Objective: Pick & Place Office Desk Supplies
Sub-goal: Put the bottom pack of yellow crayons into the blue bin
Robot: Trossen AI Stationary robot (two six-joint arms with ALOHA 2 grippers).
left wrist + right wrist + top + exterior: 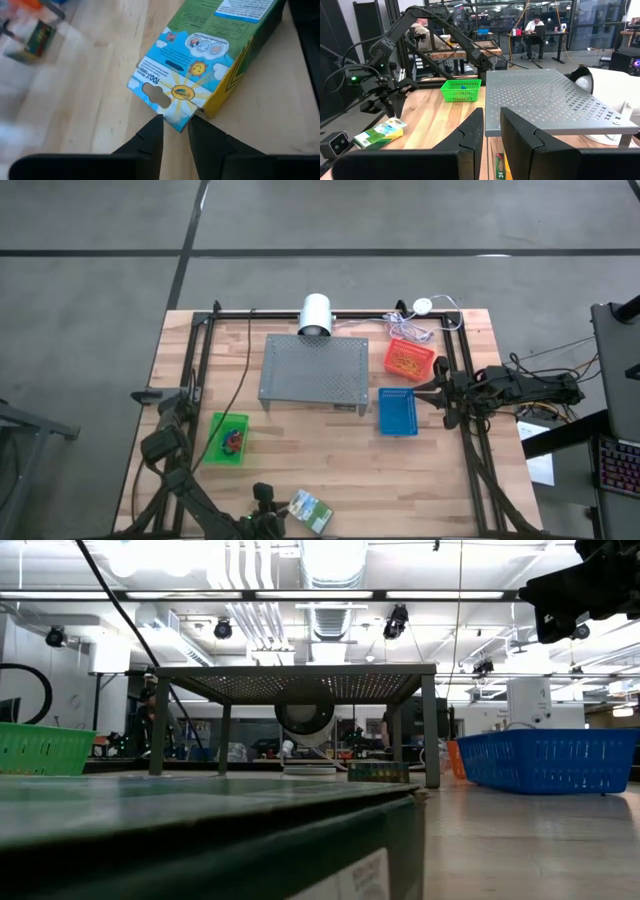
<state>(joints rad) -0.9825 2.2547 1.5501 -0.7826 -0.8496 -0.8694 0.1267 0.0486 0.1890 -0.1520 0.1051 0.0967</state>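
The green-and-yellow crayon box (310, 511) lies flat near the table's front edge, its blue-and-sun printed face up (200, 55). My left gripper (176, 125) reaches it from the front left, slanting down, and its fingers are still part open around one end corner; the right wrist view shows that gripper (394, 114) standing over the box (377, 135). Small coloured bands (233, 440) lie in the green basket (229, 438). My right gripper (432, 392) waits at the table's right side, level; its fingers (492, 117) stand narrowly apart with nothing between them. My left gripper has the corner of the box's flap end (176, 120) between its two fingertips, one finger on the printed end edge and the other by the yellow long side. The fingers slant down from the table's front left. The box rests on the table by its wide face.
A grey perforated metal stand (313, 368) fills the table's middle, with a small box (378, 771) under it. A blue basket (397, 411) and a red basket (408, 358) stand to its right, and a white cylinder (315, 315) at the far edge. People sit in the room beyond.
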